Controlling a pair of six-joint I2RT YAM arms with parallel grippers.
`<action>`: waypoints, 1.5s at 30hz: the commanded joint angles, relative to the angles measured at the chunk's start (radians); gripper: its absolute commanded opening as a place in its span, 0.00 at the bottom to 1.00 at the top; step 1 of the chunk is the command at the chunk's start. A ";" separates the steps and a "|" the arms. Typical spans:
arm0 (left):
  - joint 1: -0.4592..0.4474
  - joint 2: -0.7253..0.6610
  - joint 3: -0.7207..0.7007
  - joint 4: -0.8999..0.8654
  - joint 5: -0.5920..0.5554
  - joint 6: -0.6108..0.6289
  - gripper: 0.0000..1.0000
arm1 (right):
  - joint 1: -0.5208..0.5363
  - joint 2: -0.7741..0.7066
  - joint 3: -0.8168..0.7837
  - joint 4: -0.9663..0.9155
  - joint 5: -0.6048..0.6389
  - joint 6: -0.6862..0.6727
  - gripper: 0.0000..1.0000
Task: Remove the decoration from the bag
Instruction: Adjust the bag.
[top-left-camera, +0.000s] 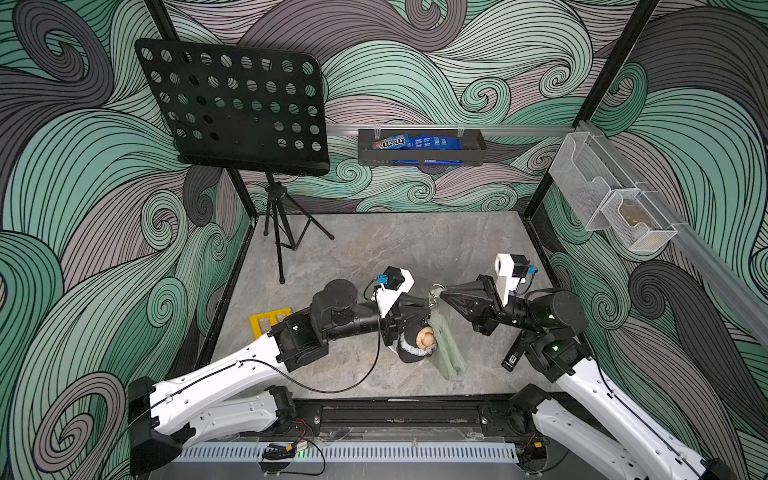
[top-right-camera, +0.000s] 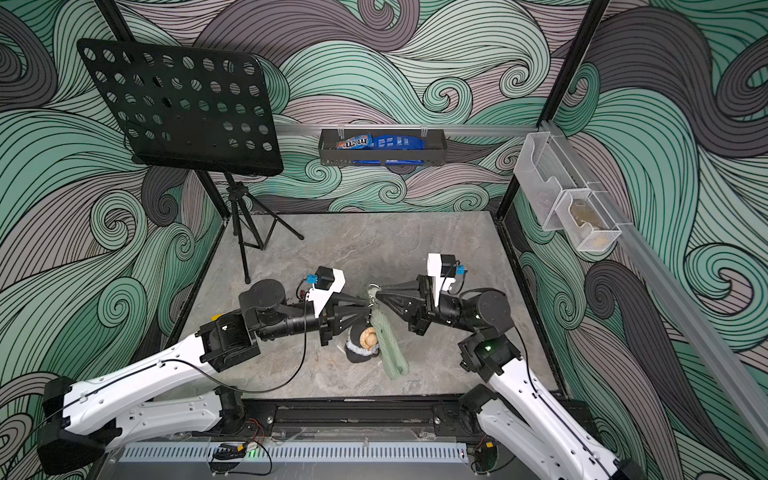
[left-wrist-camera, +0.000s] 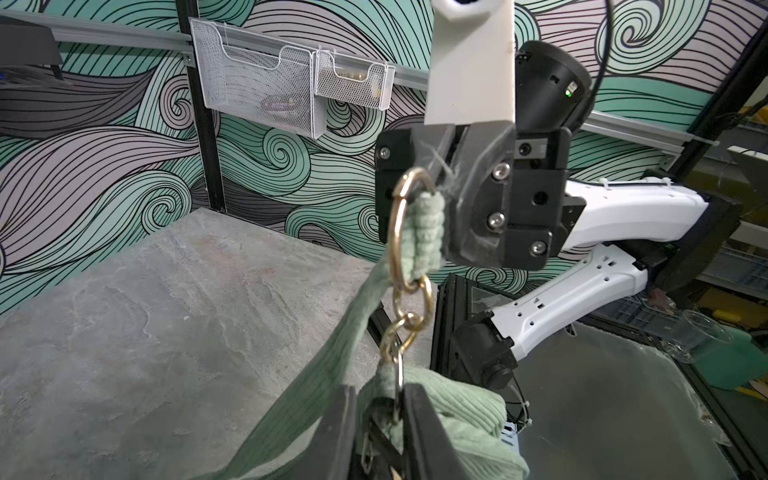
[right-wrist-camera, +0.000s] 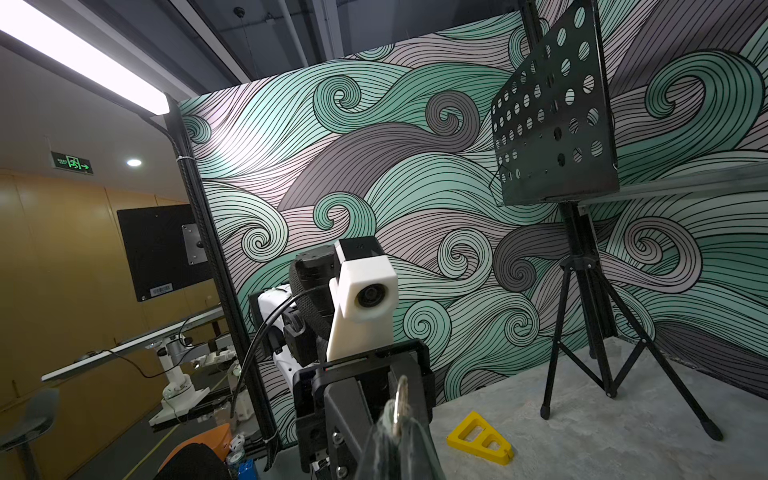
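A: Hanging from the strap end, the bag (top-left-camera: 449, 349) sits between both arms, near the front middle of the surface (top-left-camera: 395, 249). I judge it is held there so the hardware is free to work. Whether its lower end rests down, I cannot tell.

B: Right pincer (top-left-camera: 441, 292)?

A: Closed tight on the gold ring (left-wrist-camera: 399, 224) at the strap loop, carrying the weight.

B: Left pincer (left-wrist-camera: 380, 432)?

A: Low on the link chain (left-wrist-camera: 411, 299). Its fingers flank the small clasp (left-wrist-camera: 397, 374) and a green tab, with a narrow gap. Pinching or only bracketing, cannot tell.

B: Decoration?

A: Plush doll (top-left-camera: 424, 338), beige face, dark hat, just beside the bag body, under the left pincer. Probably hooked at that clasp; the join is hidden.

B: View differences?

A: Both top views give doll and bag whole, hardware a mere speck. The left wrist view gives ring, links and clasp close up, but no doll. The right wrist view gives only the ring's edge and green cord between its own fingers, plus a yellow block (right-wrist-camera: 478, 440) near the music stand (right-wrist-camera: 557, 124).
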 joint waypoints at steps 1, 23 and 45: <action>-0.008 -0.013 0.025 0.020 -0.019 0.004 0.13 | 0.006 -0.020 0.003 0.051 0.013 0.007 0.00; 0.002 -0.093 0.055 -0.148 -0.192 0.047 0.00 | 0.006 -0.077 -0.042 -0.142 0.152 -0.262 0.00; 0.049 -0.079 0.149 -0.285 -0.074 0.065 0.00 | 0.006 -0.112 -0.037 -0.257 0.031 -0.443 0.45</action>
